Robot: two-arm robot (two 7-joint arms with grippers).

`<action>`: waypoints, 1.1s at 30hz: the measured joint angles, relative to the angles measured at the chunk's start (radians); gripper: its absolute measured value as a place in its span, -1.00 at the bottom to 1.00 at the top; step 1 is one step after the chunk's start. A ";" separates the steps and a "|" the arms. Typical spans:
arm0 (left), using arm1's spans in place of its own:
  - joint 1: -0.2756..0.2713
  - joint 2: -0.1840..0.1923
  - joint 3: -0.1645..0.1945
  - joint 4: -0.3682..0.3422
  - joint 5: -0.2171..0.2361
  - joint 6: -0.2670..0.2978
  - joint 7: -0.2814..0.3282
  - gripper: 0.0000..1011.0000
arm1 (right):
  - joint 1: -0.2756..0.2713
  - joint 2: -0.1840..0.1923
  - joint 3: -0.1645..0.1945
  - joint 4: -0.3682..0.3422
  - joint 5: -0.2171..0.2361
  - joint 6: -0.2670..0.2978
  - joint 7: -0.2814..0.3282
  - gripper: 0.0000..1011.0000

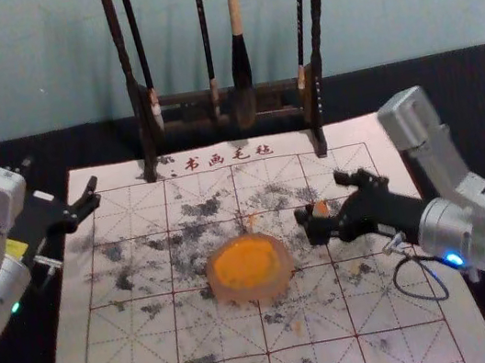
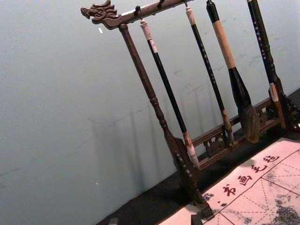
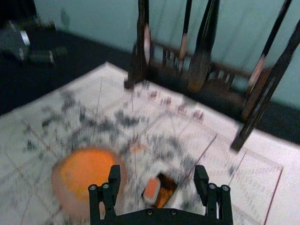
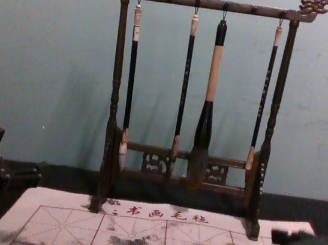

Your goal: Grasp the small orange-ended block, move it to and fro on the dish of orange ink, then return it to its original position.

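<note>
R gripper [image 3: 157, 169] spread, block [image 3: 152, 189] btwn fingers, prob. to pinch it; dish [image 1: 252, 295] near its left; L gripper [image 2: 154, 220] spread, idle, farther left

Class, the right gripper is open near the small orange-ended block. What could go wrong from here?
One finger of the right gripper looks close to the dish, so it might nudge it while closing. The block, if gripped loosely, could slip when rubbed in the ink and perhaps smear the mat.
</note>
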 joint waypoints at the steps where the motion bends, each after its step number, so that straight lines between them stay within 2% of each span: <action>1: 0.000 0.000 0.000 0.000 0.000 0.000 0.000 0.98 | -0.004 0.000 0.005 -0.003 0.001 -0.018 0.001 0.98; 3: 0.000 0.000 0.000 0.000 0.000 0.000 0.000 0.98 | -0.029 -0.012 0.036 -0.018 0.007 -0.112 -0.011 0.98; 7: 0.000 0.000 0.000 0.000 0.000 0.000 0.000 0.98 | -0.058 -0.042 0.069 -0.019 -0.011 -0.216 -0.068 0.98; 8: 0.000 0.000 0.000 0.000 0.000 0.000 0.000 0.98 | -0.070 -0.058 0.082 -0.011 -0.033 -0.265 -0.103 0.98; 10: 0.000 0.000 0.000 0.000 0.000 0.000 0.000 0.98 | -0.082 -0.075 0.096 0.002 -0.060 -0.314 -0.141 0.98; 12: 0.000 0.000 0.000 0.000 0.000 0.000 0.000 0.98 | -0.098 -0.104 0.114 0.041 -0.114 -0.389 -0.212 0.98; 17: 0.000 0.000 0.000 0.000 0.000 0.000 0.000 0.98 | -0.110 -0.124 0.128 0.099 -0.171 -0.432 -0.263 0.98; 25: 0.000 0.000 0.000 0.000 0.000 0.000 0.000 0.98 | -0.113 -0.134 0.126 0.163 -0.229 -0.421 -0.272 0.98; 33: 0.000 0.000 0.000 0.000 0.000 0.000 0.000 0.98 | -0.113 -0.133 0.125 0.160 -0.227 -0.420 -0.271 0.98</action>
